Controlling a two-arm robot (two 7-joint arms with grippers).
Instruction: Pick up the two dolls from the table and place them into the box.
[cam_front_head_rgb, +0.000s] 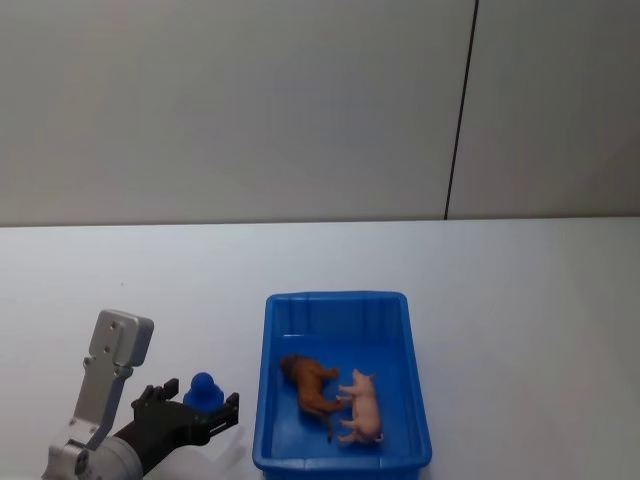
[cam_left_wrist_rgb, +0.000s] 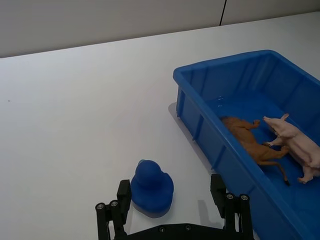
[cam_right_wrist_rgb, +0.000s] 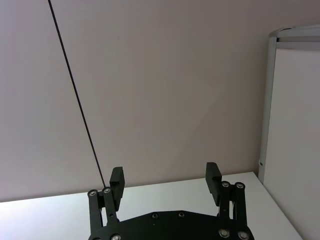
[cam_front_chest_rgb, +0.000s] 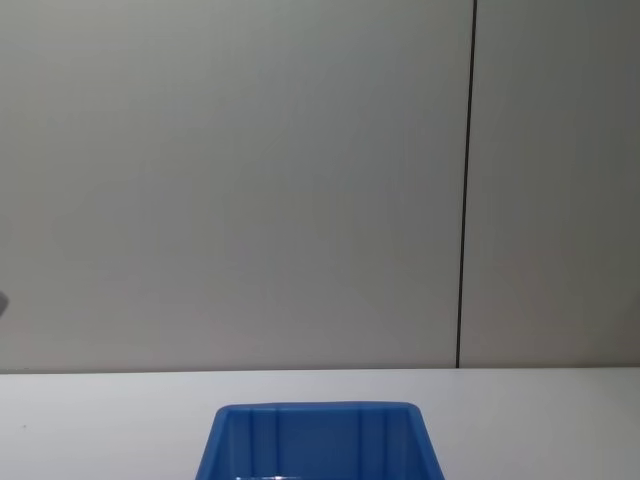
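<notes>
Dolls: brown doll (cam_front_head_rgb: 310, 386) and pink doll (cam_front_head_rgb: 362, 405) both lie inside the box (cam_front_head_rgb: 414, 344), side by side, touching.
Left pincer (cam_left_wrist_rgb: 172, 206): spread wide, low over the surface (cam_front_head_rgb: 520, 300), just left of the box, straddling a small blue figure (cam_left_wrist_rgb: 151, 185).
Right pincer (cam_right_wrist_rgb: 165, 183): spread, holding nothing, facing the wall.
Key relation: you are nearer with the left arm; the box lies to its right.

I see a bright blue box (cam_front_head_rgb: 415, 400) holding a reddish-brown doll (cam_front_head_rgb: 310, 385) and a pale pink doll (cam_front_head_rgb: 362, 405), with a blue toy (cam_left_wrist_rgb: 151, 185) beside the box.
</notes>
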